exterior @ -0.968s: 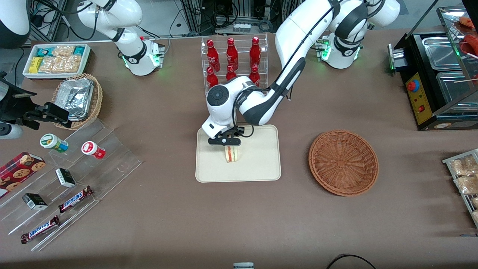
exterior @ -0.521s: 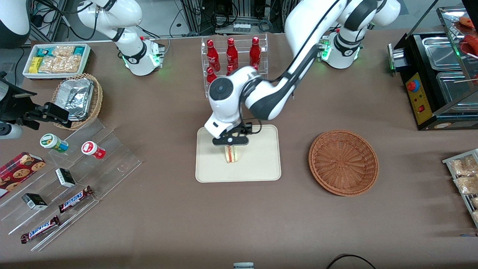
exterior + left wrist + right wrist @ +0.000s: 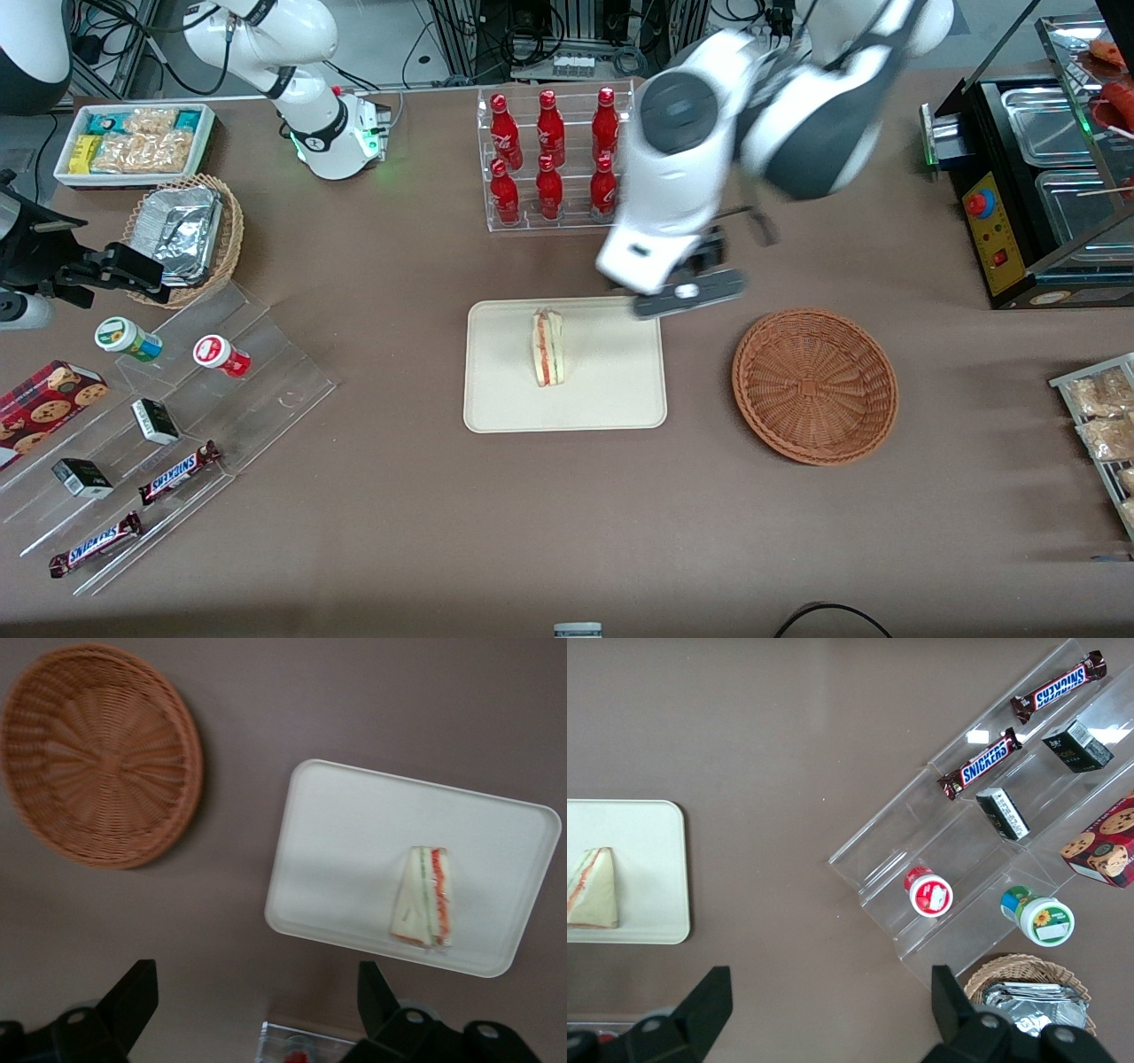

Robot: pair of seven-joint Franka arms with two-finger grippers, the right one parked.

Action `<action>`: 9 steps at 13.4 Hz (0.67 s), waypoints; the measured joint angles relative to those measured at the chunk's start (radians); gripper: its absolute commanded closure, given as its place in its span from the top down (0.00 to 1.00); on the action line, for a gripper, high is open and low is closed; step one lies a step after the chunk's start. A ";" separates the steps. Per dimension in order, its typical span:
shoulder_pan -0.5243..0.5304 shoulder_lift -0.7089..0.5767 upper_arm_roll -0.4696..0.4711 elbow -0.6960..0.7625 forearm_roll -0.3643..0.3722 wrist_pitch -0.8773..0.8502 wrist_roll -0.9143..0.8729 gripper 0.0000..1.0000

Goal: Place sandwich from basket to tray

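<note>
Sandwich delivered, arm clear of the tray

The sandwich stands on the cream tray; the wicker basket is empty. The claw, spread wide and holding nothing, hangs above the tabletop between them; next, probably only parking.

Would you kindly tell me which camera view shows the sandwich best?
The left wrist view: the sandwich lies unobstructed on the tray, filling visible, claw open above. The front view shows it smaller; the right wrist view crops it.

The working arm's black gripper is motion-blurred. The reddish-brown round wicker basket is cropped at an edge.
</note>
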 measured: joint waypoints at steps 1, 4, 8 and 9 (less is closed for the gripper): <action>0.038 -0.034 0.001 -0.006 -0.001 -0.036 0.046 0.99; 0.163 -0.108 0.003 -0.023 -0.017 -0.122 0.222 0.99; 0.351 -0.171 0.005 -0.026 -0.049 -0.203 0.524 0.99; 0.398 -0.182 0.006 -0.028 -0.055 -0.215 0.596 0.99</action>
